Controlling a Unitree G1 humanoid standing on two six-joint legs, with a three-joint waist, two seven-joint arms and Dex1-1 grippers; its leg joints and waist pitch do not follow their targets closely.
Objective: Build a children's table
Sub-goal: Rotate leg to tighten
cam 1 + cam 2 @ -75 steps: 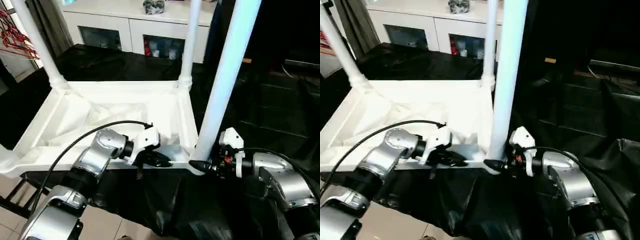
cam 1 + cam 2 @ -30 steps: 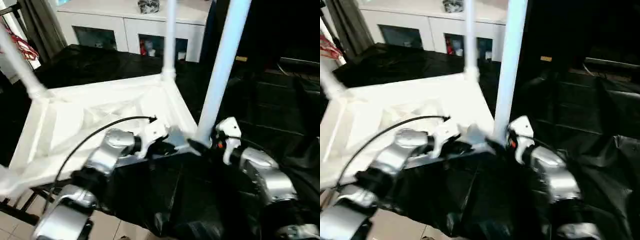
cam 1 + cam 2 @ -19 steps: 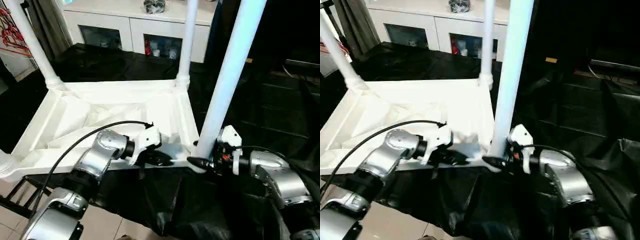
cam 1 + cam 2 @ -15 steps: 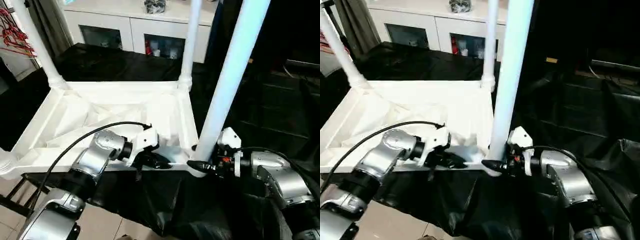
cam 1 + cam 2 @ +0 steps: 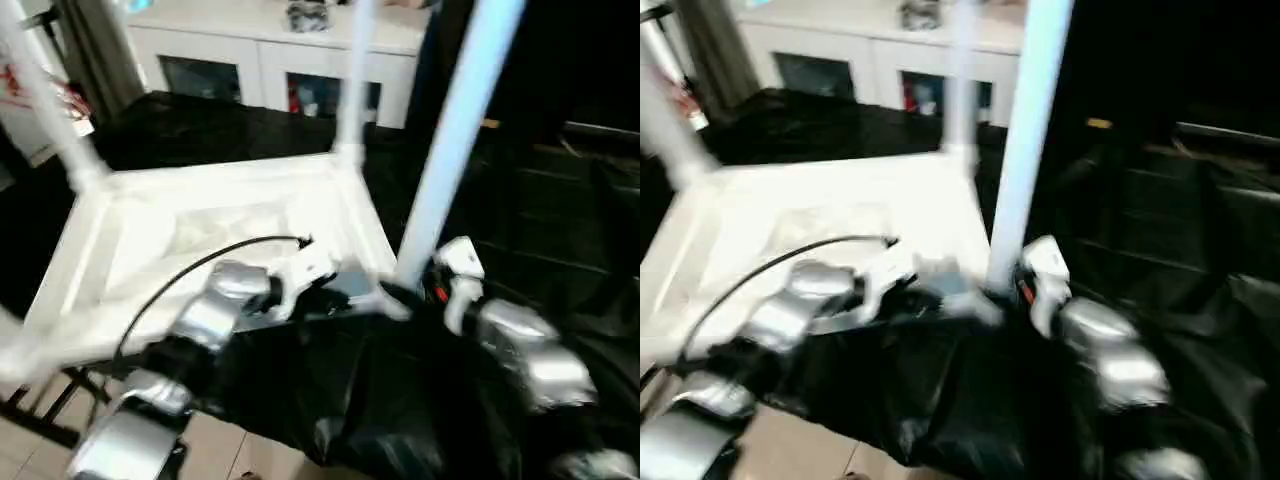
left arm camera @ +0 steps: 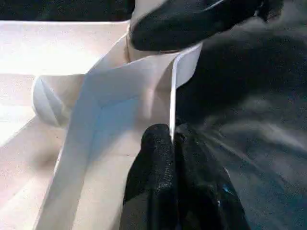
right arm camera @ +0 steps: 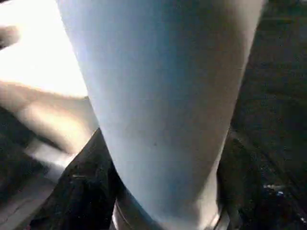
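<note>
The children's table (image 5: 130, 240) lies upside down on a black-covered surface, ribbed underside up, with white legs standing in its corner sockets. My left gripper (image 6: 172, 134) is shut on the thin near rim (image 6: 139, 76) close to the near right corner. The near right leg (image 5: 450, 130) rises from that corner. My right gripper (image 5: 397, 296) is closed round its base, and a black finger (image 7: 91, 182) lies against the leg (image 7: 163, 96). The far right leg (image 5: 352, 80) and far left leg (image 5: 50, 110) stand upright.
A white cabinet with glass doors (image 5: 270, 60) stands behind the work surface. Red hangers (image 5: 40, 85) hang at the far left. Black sheeting (image 5: 540, 240) covers the surface to the right and in front. A dark frame (image 5: 40, 410) and bare floor show at the near left.
The view has shaken. The table has swung, its near right corner now farther from me, and both grippers went with it. The right fingers have drawn in round the leg.
</note>
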